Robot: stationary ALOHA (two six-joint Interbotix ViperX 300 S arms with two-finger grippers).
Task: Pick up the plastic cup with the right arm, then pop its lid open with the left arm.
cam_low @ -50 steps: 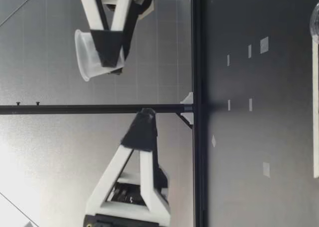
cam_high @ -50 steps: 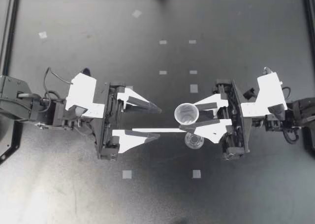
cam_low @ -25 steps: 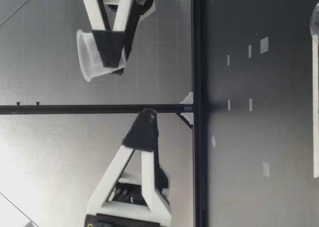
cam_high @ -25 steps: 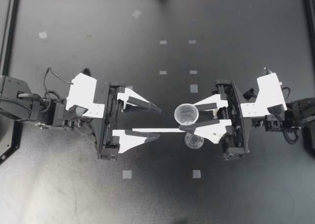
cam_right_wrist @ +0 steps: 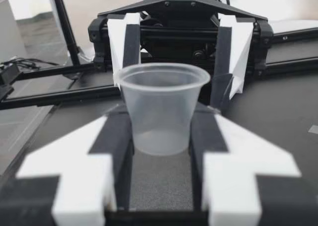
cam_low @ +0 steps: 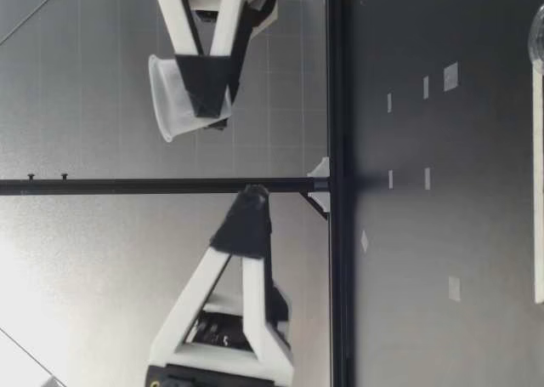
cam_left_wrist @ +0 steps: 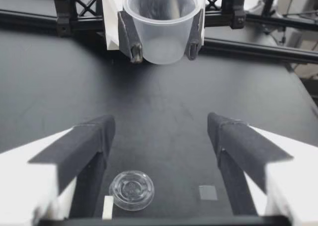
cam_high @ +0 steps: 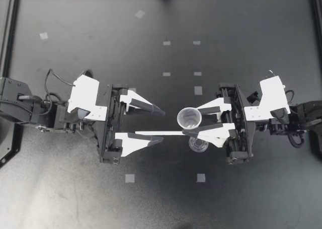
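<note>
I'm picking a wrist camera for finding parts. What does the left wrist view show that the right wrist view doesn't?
Only the left wrist view shows the clear lid on the table and a tape square beside it. Only the right wrist view shows the body of my left gripper head-on. Both show the clear plastic cup, upright, with my right gripper shut on it.

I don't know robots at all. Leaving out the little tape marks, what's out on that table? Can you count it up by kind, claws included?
Grippers: 2, the left gripper open, the right gripper shut on the cup
Clear cup: 1, held above the table
Clear lid: 1, flat on the table
White strip: 1, flat on the table
Total: 5
</note>
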